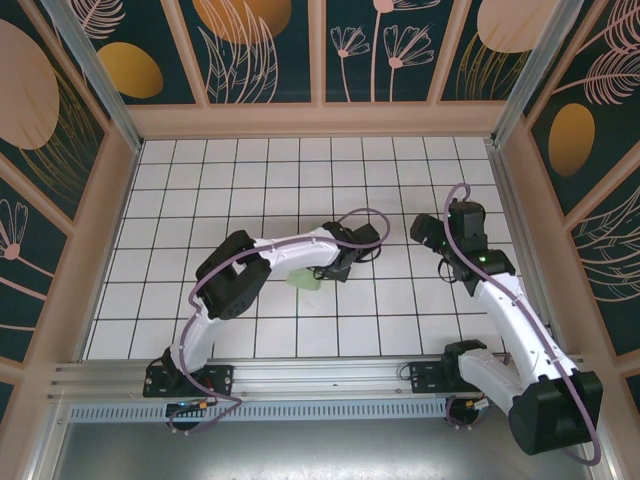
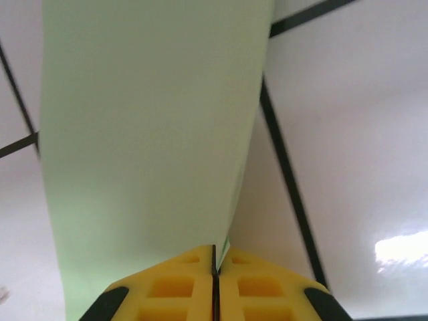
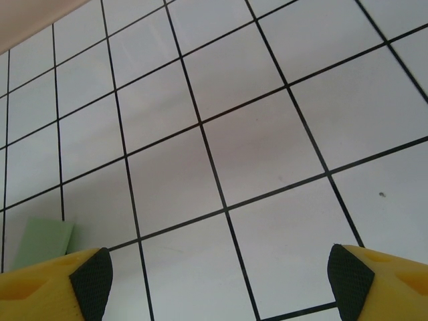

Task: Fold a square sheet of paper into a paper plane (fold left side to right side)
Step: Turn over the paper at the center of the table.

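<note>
Closest to the left wrist camera, the left tool (image 2: 215,249) has its yellow fingers pressed together with only a hairline seam between them. The edge of the pale green sheet of paper (image 2: 147,134) runs into that seam, so it looks pinched there. From the fingertips the paper stretches away as a long, smooth band over the white tiled bench (image 2: 348,147). Its right edge lies beside a black grid line.

In the right wrist view, the right tool (image 3: 221,281) stands wide open and holds nothing, one black-padded fingertip at each lower corner. A corner of the green paper (image 3: 43,244) lies flat on the tiles just beyond its left finger.

From above, both arm bases sit on the aluminium rail (image 1: 300,372) at the near edge. The left arm bends at its elbow and reaches rightward across the middle of the bench. The left tool (image 1: 338,268) points down and back toward the paper (image 1: 305,282), a small part of which peeks out below the forearm. The right arm rises from its base and leans inward. The right tool (image 1: 424,232) faces left, well apart from the paper. Beyond lie open tiles, then wall panels (image 1: 260,50) painted with leaves.
</note>
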Motion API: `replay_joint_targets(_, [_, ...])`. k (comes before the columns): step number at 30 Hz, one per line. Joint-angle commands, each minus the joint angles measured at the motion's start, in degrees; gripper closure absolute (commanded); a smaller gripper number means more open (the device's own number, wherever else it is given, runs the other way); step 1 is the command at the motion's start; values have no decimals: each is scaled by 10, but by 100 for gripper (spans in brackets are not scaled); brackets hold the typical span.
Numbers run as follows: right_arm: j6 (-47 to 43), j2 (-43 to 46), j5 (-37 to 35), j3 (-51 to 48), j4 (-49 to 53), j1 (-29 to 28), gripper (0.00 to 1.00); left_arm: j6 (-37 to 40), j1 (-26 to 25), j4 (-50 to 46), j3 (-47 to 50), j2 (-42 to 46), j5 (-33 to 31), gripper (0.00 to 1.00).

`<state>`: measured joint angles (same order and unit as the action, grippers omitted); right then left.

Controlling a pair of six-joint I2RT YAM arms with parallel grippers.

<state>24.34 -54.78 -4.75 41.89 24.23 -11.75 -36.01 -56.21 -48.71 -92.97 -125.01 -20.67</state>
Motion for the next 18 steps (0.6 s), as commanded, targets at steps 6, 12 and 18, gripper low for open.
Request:
replay_joint_targets(6, [2, -24, 37, -21, -16, 3, 13, 61, 31, 48, -51, -20, 108, 64])
replay_joint_targets(12, [19, -60, 102, -43, -64, 4, 12, 81, 61, 140, -17, 46, 217, 54])
replay_joint_targets(18, [49, -151, 169, -25, -121, -11, 10, 55, 129, 298, 135, 186, 324, 50])
